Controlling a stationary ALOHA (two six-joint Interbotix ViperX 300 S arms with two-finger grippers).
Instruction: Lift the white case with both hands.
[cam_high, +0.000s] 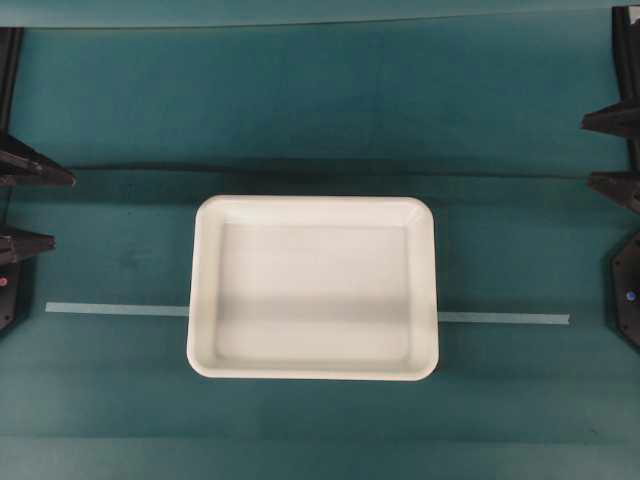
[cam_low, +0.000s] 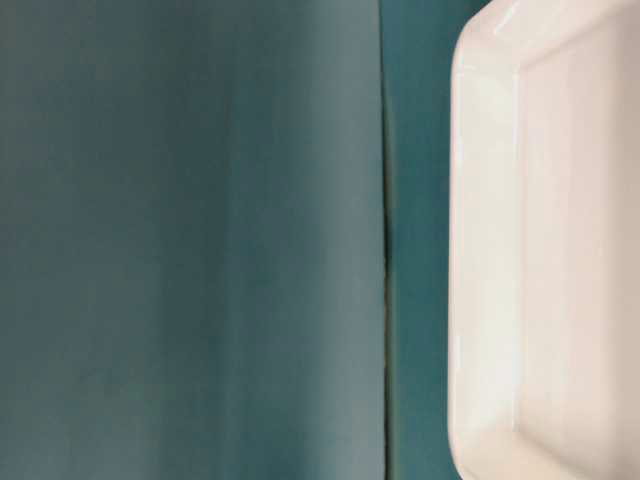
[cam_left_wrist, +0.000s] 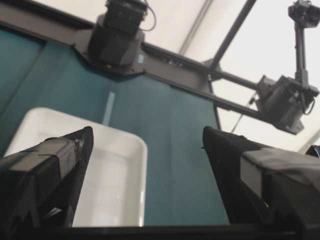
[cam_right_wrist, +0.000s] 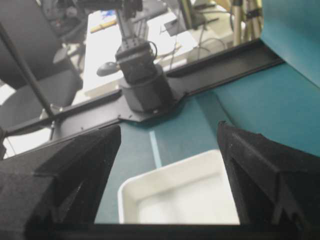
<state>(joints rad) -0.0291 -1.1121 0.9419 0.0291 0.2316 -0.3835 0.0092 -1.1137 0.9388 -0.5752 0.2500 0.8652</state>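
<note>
- The left pincer (cam_high: 22, 208) sits at the far left edge of the teal counter (cam_high: 110, 120), its two black fingers (cam_left_wrist: 60, 165) spread wide apart with nothing between them.
- From that pincer's own view, the white case (cam_left_wrist: 125, 170) lies ahead and below, well apart from the fingertips.
- A pale strip of tape (cam_high: 115, 309) runs across the counter and passes under the case.
- The white case (cam_high: 313, 287) rests flat in the middle of the counter, open side up, between the two pincers and touching neither.
- The right pincer (cam_high: 615, 152) sits at the far right edge, fingers (cam_right_wrist: 75, 165) likewise wide apart, the case (cam_right_wrist: 180, 195) lying beyond them.
</note>
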